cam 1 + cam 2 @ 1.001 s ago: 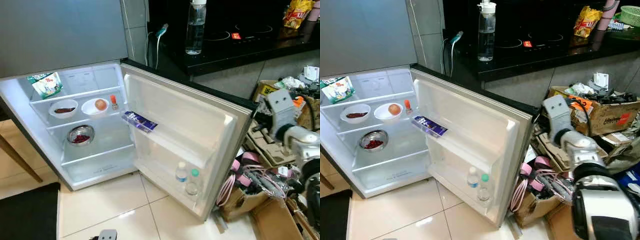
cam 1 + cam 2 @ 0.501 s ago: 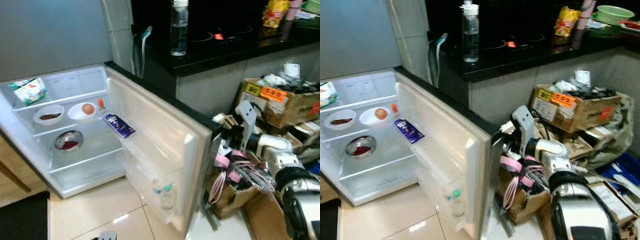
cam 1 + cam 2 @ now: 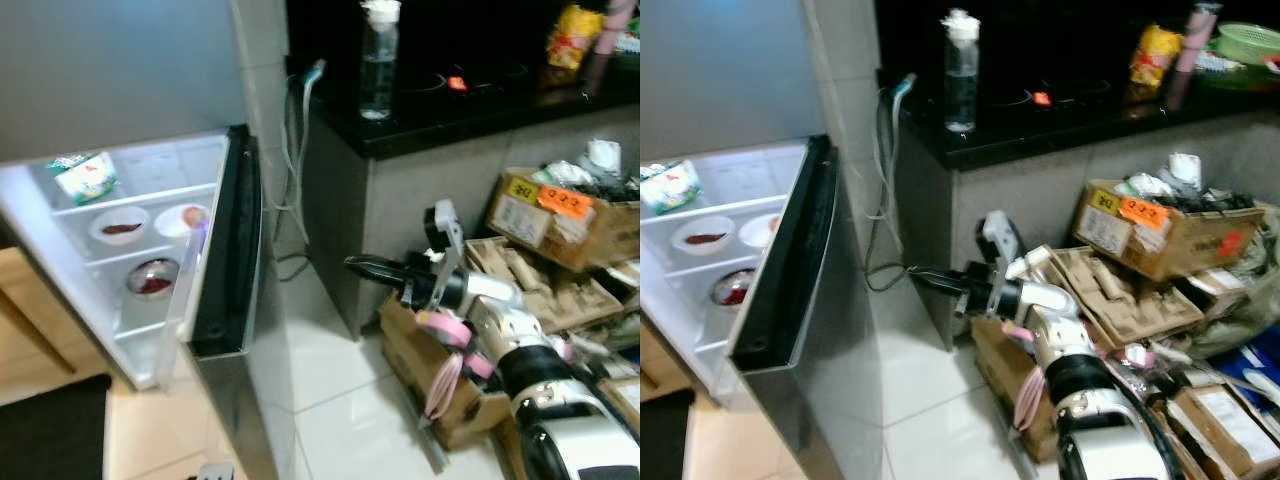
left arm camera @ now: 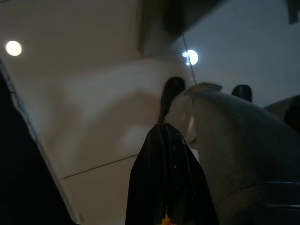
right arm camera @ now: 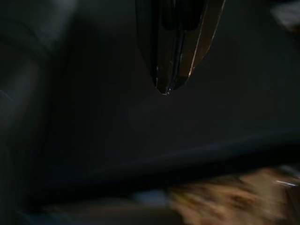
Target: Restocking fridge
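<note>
The small fridge [image 3: 120,330] stands lit, its door [image 3: 235,250] swung about halfway round so that I see its dark outer edge. On the shelves are a green packet [image 3: 85,175], a white bowl [image 3: 122,225], a bowl holding an egg [image 3: 188,216] and a steel bowl [image 3: 152,280]. My right gripper [image 3: 352,264] reaches out level to the left, shut and holding nothing, its tip a short gap from the door's outer face. In the right wrist view the right gripper [image 5: 166,89] points at a dark surface. My left gripper [image 4: 161,129] hangs shut over pale floor tiles.
A black counter [image 3: 470,110] with a water bottle [image 3: 378,60] and a snack bag [image 3: 567,30] stands right of the fridge. Cardboard boxes [image 3: 560,215] and pink cords [image 3: 445,365] crowd the floor at my right. Cables [image 3: 295,150] hang beside the counter.
The fridge door has swung from wide open to about half open. My right arm has stretched out to the left after it. The camera has also shifted.
</note>
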Motion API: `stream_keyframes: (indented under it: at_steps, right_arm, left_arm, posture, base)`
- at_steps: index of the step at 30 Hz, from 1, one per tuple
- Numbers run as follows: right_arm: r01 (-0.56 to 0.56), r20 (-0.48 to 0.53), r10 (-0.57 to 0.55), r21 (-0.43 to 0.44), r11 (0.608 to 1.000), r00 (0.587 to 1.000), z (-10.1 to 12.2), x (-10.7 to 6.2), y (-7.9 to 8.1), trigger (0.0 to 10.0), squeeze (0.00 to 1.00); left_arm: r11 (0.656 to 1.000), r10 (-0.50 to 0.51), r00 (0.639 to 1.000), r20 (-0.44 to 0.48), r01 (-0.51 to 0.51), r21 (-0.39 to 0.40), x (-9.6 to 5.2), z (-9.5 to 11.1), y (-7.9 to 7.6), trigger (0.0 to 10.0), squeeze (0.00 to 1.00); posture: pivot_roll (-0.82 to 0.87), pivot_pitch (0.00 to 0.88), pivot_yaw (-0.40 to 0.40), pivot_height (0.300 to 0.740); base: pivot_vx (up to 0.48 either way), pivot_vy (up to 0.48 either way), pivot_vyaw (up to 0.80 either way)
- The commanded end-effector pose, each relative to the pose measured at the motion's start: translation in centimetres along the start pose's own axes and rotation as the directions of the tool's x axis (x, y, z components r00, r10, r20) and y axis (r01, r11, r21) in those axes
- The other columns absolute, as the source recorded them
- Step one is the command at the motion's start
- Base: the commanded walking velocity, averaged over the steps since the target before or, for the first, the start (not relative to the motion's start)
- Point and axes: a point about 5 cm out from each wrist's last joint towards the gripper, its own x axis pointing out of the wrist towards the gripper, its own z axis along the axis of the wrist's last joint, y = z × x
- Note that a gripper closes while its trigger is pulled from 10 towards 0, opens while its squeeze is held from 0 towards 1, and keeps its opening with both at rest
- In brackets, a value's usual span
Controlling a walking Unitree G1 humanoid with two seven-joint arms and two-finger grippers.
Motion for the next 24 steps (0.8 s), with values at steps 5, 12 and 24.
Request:
stream_keyframes:
  at_steps: [5,12,24]
  right_arm:
    - [0.165,-0.236,-0.146,0.062,0.984,0.961,-5.2,-2.9,0.2,10.0,0.0]
    - [0.451,-0.544,-0.354,0.051,0.891,0.761,-12.9,-8.4,1.7,10.0,0.0]
    - [0.711,-0.783,-0.481,-0.071,0.699,0.395,-19.2,-15.5,5.7,10.0,0.0]
  left_arm:
    - [1.0,-0.003,0.999,-0.041,0.002,-0.005,-0.1,-1.1,-0.5,10.0,0.0]
    - [1.0,0.005,0.999,-0.053,-0.006,-0.004,-0.1,-1.4,-0.4,10.0,0.0]
    - [1.0,0.02,0.998,-0.06,-0.02,0.01,-0.2,-1.4,0.0,10.0,0.0]
  posture:
    - [-0.1,0.0,-0.027,0.74]
    - [-0.1,0.0,-0.031,0.74]
    - [-0.09,0.0,-0.021,0.74]
  base:
    - [0.0,0.0,0.54]
    - [0.0,0.0,0.68]
    - [0.0,0.0,0.67]
